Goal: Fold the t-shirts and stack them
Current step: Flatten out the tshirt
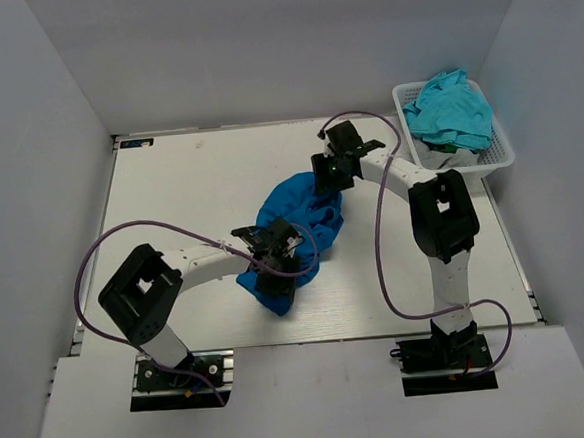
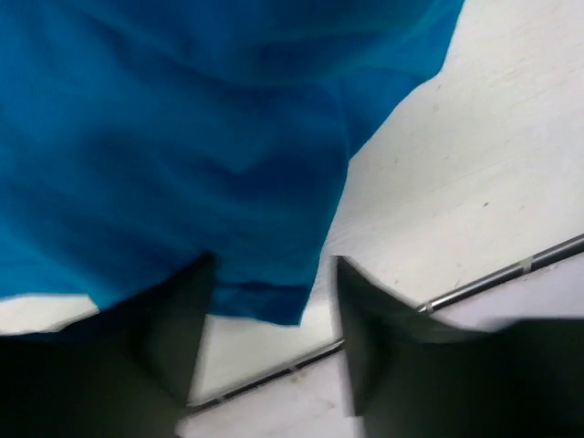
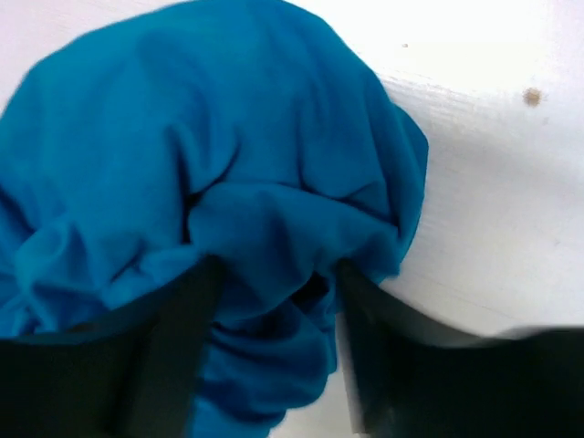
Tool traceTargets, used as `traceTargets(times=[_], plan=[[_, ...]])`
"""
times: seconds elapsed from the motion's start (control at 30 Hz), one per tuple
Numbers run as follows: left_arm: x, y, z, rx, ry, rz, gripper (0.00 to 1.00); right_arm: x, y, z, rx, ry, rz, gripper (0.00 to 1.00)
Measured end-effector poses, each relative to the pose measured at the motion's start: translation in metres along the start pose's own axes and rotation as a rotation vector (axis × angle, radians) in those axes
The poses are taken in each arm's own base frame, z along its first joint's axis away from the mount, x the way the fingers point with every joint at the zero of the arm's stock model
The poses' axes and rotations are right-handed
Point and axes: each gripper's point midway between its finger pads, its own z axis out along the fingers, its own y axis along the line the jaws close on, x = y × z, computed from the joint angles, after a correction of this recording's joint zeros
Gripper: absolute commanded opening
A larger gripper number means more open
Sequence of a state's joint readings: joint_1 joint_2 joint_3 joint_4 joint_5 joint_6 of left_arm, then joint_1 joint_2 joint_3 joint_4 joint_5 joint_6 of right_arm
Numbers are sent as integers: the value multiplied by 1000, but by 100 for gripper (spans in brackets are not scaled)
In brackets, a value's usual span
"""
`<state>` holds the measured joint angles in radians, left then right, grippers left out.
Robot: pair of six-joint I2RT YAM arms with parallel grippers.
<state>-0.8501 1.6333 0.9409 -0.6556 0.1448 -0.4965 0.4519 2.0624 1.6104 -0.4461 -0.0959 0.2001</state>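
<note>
The table (image 1: 189,186) is a flat white board, shut in by pale grey panels on its left, far and right sides. A royal blue t-shirt (image 1: 298,229) rests on it just left of the middle. The shirt is bunched into a crumpled heap rather than spread flat, and its length runs from far right to near left. A white lattice basket (image 1: 501,156) stands on the far right corner, well apart from the shirt. In the right wrist view the bare white surface beside the heap carries a small dark speck (image 3: 532,95). In the left wrist view a thin metal strip (image 2: 497,272) crosses the table past the shirt's edge.
</note>
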Motion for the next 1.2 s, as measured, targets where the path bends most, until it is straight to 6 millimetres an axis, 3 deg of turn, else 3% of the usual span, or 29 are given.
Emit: traceTargets(times=[0.03, 0.07, 0.1, 0.3, 0.37, 0.43, 0.53, 0.6, 0.77, 1.0, 1.2], plan=[[-1, -1, 1, 5, -8, 0, 46, 3, -1, 4, 10, 8, 2, 41], [-3, -2, 2, 9, -16, -5, 14, 5, -2, 7, 19, 15, 4, 27], [-4, -3, 3, 10, -24, -9, 0, 7, -4, 9, 27, 20, 10, 0], [-17, 7, -5, -65, -85, -35, 0, -1, -4, 8, 49, 0, 49, 0], [-31, 11, -21, -105, -154, -57, 0, -8, -4, 2, 57, -24, 51, 0], [-53, 13, -51, -141, -274, -84, 0, -17, -5, -11, 77, -63, 50, 0], [-90, 12, -118, -162, -517, -144, 0, -40, -3, -49, 104, -161, 44, 0], [-110, 14, -173, -163, -700, -210, 0, -62, 0, -84, 122, -255, 41, 0], [-117, 38, -283, -182, -1022, -439, 0, -103, -10, -179, 232, -497, 76, 0], [-106, 70, -362, -292, -1215, -604, 0, -111, -57, -271, 447, -667, 163, 0], [-83, 92, -428, -314, -1384, -684, 0, -109, -73, -337, 551, -772, 145, 0]])
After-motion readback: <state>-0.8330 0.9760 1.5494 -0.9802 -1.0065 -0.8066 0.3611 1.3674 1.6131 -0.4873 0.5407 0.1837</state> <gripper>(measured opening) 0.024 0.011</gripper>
